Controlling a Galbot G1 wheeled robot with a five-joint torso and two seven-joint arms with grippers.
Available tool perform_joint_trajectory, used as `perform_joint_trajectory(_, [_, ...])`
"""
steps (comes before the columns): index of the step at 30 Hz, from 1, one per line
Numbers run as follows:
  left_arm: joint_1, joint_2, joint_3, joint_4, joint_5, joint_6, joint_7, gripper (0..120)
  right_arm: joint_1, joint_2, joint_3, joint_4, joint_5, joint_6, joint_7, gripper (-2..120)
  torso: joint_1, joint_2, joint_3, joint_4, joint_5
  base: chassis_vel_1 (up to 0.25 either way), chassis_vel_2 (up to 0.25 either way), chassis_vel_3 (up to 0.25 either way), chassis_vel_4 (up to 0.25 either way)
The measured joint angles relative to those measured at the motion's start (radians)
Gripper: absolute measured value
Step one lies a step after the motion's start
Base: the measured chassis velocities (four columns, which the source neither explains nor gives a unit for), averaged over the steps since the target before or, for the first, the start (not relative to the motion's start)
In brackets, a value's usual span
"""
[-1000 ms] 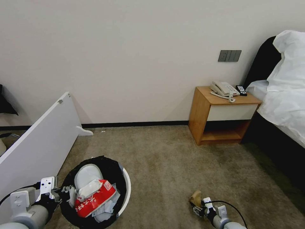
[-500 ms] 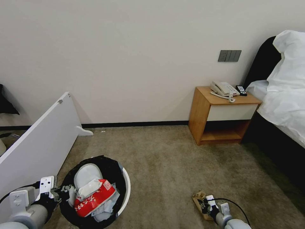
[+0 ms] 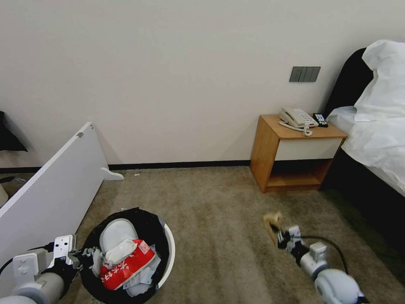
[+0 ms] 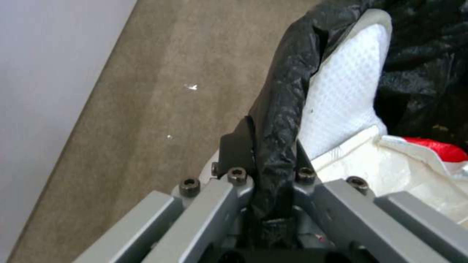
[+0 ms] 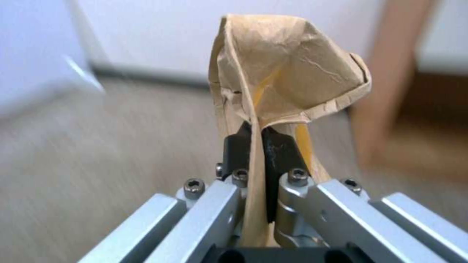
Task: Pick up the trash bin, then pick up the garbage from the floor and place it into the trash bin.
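Note:
The trash bin (image 3: 168, 253), white with a black bag over its rim, hangs at lower left of the head view. My left gripper (image 3: 84, 254) is shut on its bagged rim (image 4: 278, 146). Inside lie a white slipper (image 3: 116, 232), a red snack packet (image 3: 126, 266) and white tissues. My right gripper (image 3: 279, 236) is shut on a crumpled brown paper bag (image 3: 272, 223), held above the carpet floor (image 3: 219, 219) to the right of the bin. In the right wrist view the bag (image 5: 287, 69) stands up from between the black fingers (image 5: 278, 146).
A white board (image 3: 50, 190) leans at the left beside the bin. A wooden nightstand (image 3: 291, 156) with a phone stands against the far wall. A bed (image 3: 375, 139) with white linen runs along the right. Open carpet lies between bin and nightstand.
My right gripper has risen from the carpet and moved forward and to the right, carrying the brown paper bag. The left gripper and the bin have stayed in place.

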Motion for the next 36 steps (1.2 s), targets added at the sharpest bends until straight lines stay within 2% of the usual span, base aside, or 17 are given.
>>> perform_joint_trajectory(1, [0.000, 0.000, 0.000, 0.000, 0.000, 0.000, 0.000, 1, 0.000, 0.000, 0.000, 0.000, 0.000, 0.000, 0.000, 0, 0.000, 0.000, 0.000, 0.0000, 0.0000, 0.000, 0.000, 0.000, 0.000])
perform_joint_trajectory(3, [-0.004, 0.002, -0.001, -0.003, -0.005, 0.000, -0.001, 1, 0.044, -0.036, -0.031, 0.098, 0.091, 0.014, -0.012, 0, 0.000, 0.000, 0.000, 0.0002, 0.0000, 0.000, 0.000, 0.000, 0.000])
perform_joint_trajectory(8, [-0.009, 0.008, -0.001, -0.009, -0.008, 0.000, -0.001, 1, 0.130, -0.071, -0.100, 0.168, 0.195, 0.024, -0.024, 0, 0.000, 0.000, 0.000, 0.0002, -0.0001, 0.000, 0.000, 0.000, 0.000])
perform_joint_trajectory(10, [-0.011, 0.019, -0.003, -0.013, -0.014, 0.000, -0.001, 1, 0.239, -0.088, -0.191, 0.202, 0.286, 0.030, -0.039, 0, 0.000, 0.000, 0.000, -0.0003, 0.0000, 0.000, 0.000, 0.000, 0.000])
perform_joint_trajectory(11, [-0.011, 0.019, -0.003, -0.013, -0.014, 0.000, -0.001, 1, 0.239, -0.088, -0.191, 0.202, 0.286, 0.030, -0.039, 0, 0.000, 0.000, 0.000, -0.0003, 0.0000, 0.000, 0.000, 0.000, 0.000])
perform_joint_trajectory(12, [-0.012, 0.024, -0.004, -0.015, -0.015, 0.000, -0.001, 1, 0.331, -0.088, -0.265, 0.210, 0.338, 0.035, -0.055, 0, 0.000, 0.000, 0.000, 0.0000, 0.0002, 0.000, 0.000, 0.000, 0.000])
perform_joint_trajectory(13, [-0.012, 0.024, -0.004, -0.015, -0.015, 0.000, -0.001, 1, 0.331, -0.088, -0.265, 0.210, 0.338, 0.035, -0.055, 0, 0.000, 0.000, 0.000, 0.0000, 0.0002, 0.000, 0.000, 0.000, 0.000])
perform_joint_trajectory(15, [-0.013, 0.031, 0.000, -0.016, -0.015, 0.000, -0.001, 1, 0.550, -0.063, -0.437, 0.197, 0.411, 0.059, -0.087, 0, 0.000, 0.000, 0.000, 0.0007, -0.0006, 0.000, 0.000, 0.000, 0.000])
perform_joint_trajectory(21, [-0.019, 0.034, 0.005, -0.016, -0.013, 0.000, -0.001, 1, 0.695, -0.011, -0.585, 0.168, 0.454, 0.072, -0.115, 0, 0.000, 0.000, 0.000, 0.0005, 0.0002, 0.000, 0.000, 0.000, 0.000])
perform_joint_trajectory(23, [-0.023, 0.038, 0.006, -0.016, -0.012, 0.000, 0.000, 1, 0.790, 0.040, -0.688, 0.148, 0.478, 0.076, -0.125, 0, 0.000, 0.000, 0.000, 0.0002, 0.0000, 0.000, 0.000, 0.000, 0.000])
perform_joint_trajectory(28, [-0.020, 0.048, 0.002, -0.021, -0.015, 0.000, 0.000, 1, 0.861, 0.090, -0.786, 0.134, 0.493, 0.079, -0.130, 0, 0.000, 0.000, 0.000, 0.0001, 0.0000, 0.000, 0.000, 0.000, 0.000])
perform_joint_trajectory(36, [-0.017, 0.056, 0.004, -0.020, -0.015, 0.000, 0.000, 1, 0.891, 0.127, -0.900, 0.114, 0.483, 0.079, -0.117, 0, 0.000, 0.000, 0.000, 0.0002, 0.0000, 0.000, 0.000, 0.000, 0.000])
